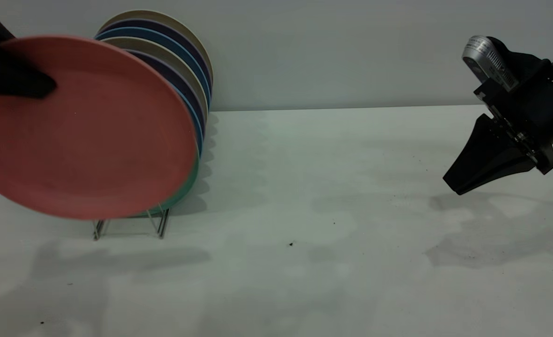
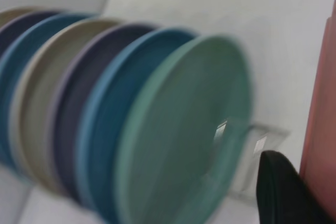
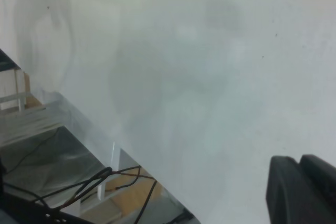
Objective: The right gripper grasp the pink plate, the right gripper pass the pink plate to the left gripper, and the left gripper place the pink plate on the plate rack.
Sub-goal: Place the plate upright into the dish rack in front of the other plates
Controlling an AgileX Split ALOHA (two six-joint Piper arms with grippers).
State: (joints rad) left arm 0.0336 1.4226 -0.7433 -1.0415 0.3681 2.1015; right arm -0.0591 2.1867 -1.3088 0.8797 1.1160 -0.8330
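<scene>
The pink plate hangs tilted at the far left, just in front of the row of plates on the plate rack. My left gripper is shut on the plate's upper left rim. In the left wrist view one black finger lies against the pink plate, with the teal-green plate and the rack's wire loop beside it. My right gripper hovers at the far right, above the table, jaws together and empty; its fingers show over bare table.
Several plates stand upright in the rack: cream, navy, blue, and a teal-green plate at the front. The white table stretches between the rack and the right arm. The table's edge and cables show in the right wrist view.
</scene>
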